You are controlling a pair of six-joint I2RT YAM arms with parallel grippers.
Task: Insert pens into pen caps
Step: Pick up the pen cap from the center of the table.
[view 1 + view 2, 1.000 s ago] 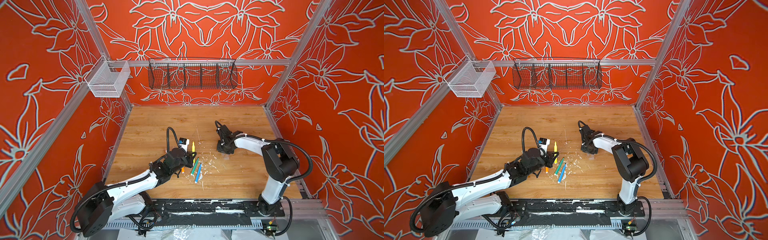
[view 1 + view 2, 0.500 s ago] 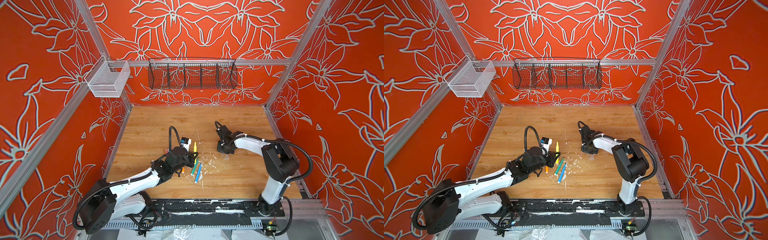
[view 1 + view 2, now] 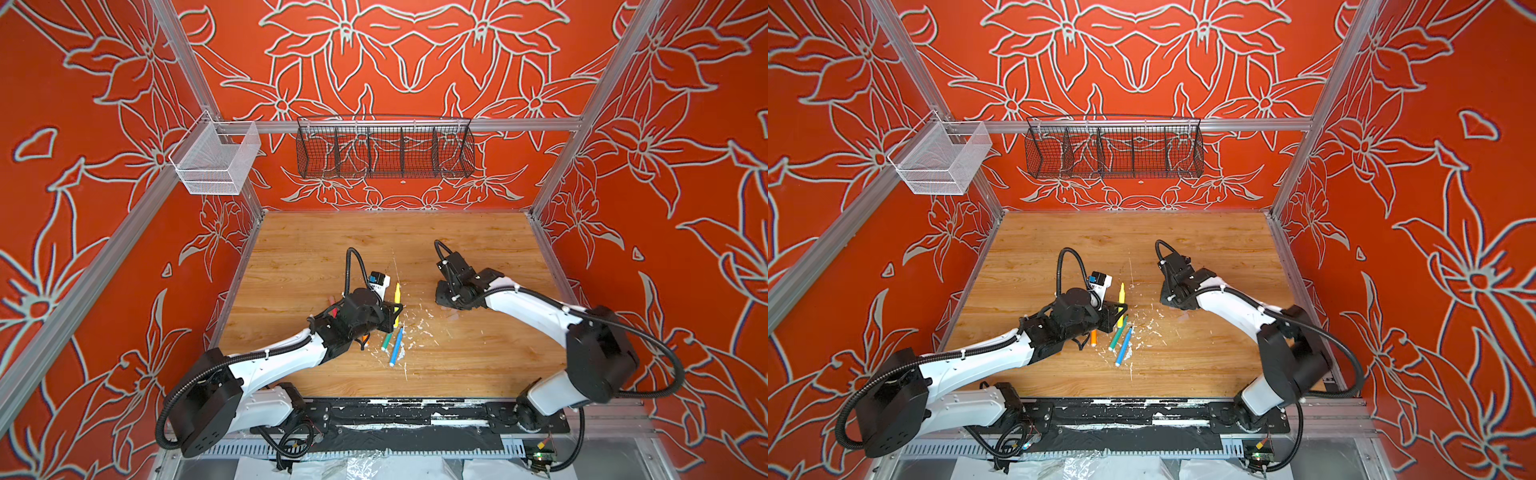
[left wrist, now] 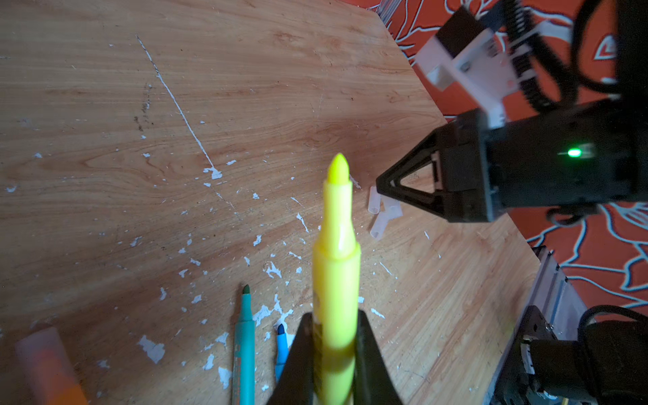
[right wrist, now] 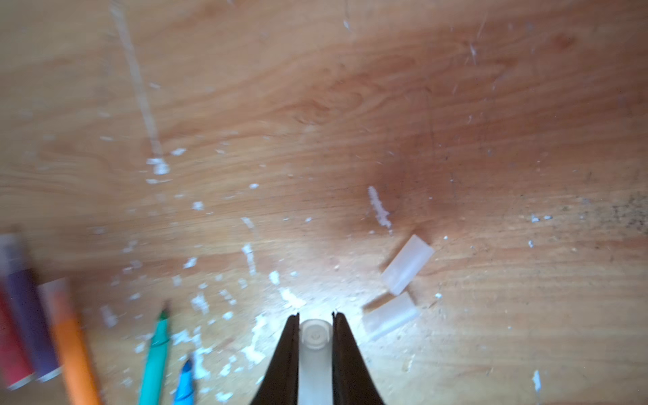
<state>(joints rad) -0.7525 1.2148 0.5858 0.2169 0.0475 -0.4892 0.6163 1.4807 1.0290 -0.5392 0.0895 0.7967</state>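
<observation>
Tabletop (image 3: 332, 241): pens (image 3: 397, 345), caps (image 5: 406, 264) clustered centre-front, well apart from walls (image 3: 665, 208).

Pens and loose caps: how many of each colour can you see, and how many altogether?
Yellow pen: 1
Green pen: 1
Blue pen: 1
Orange pen: 1
Purple pen: 1
Pink pen: 1
Clear loose caps: 3
Total: 9

Black wire basket (image 3: 384, 151), white mesh bin (image 3: 216, 160) — flecked wooden tabletop (image 3: 316, 241).
</observation>
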